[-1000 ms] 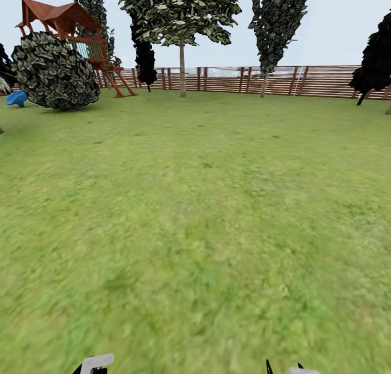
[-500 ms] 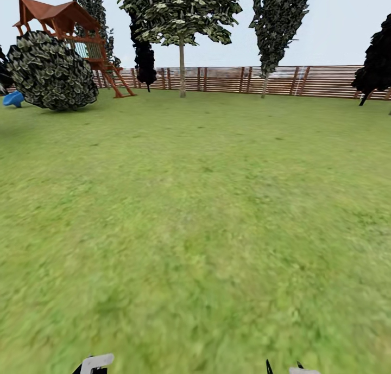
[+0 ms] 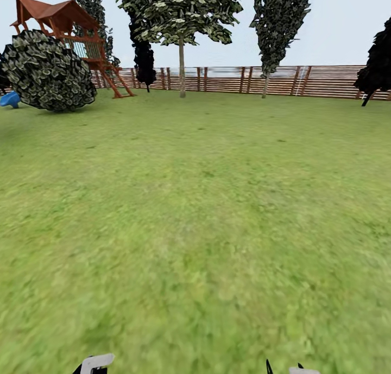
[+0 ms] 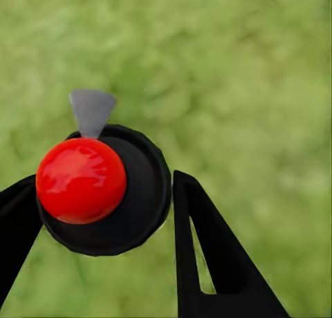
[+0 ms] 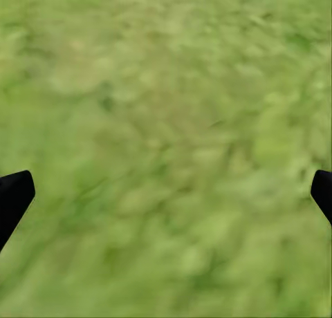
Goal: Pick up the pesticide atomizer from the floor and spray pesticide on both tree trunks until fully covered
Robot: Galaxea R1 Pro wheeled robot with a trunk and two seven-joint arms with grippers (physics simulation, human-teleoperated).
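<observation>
With the left tool [image 4: 104, 214] clamped on the pesticide atomizer [image 4: 104, 186] and the right tool [image 5: 166, 193] spread apart, driving needed smoothness toward the far-off trees [image 3: 182, 16] across grass [image 3: 195, 211].

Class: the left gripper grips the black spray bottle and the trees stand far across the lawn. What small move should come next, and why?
Probably keep driving forward. The left gripper is shut on the black spray bottle with the red spot, but the pale-trunked tree stands far off by the brown slatted fence, beyond spraying range.

One atomizer [image 4: 104, 193], two claws [image 4: 97, 214] [image 5: 166, 193], one playhouse [image 3: 65, 24].
</observation>
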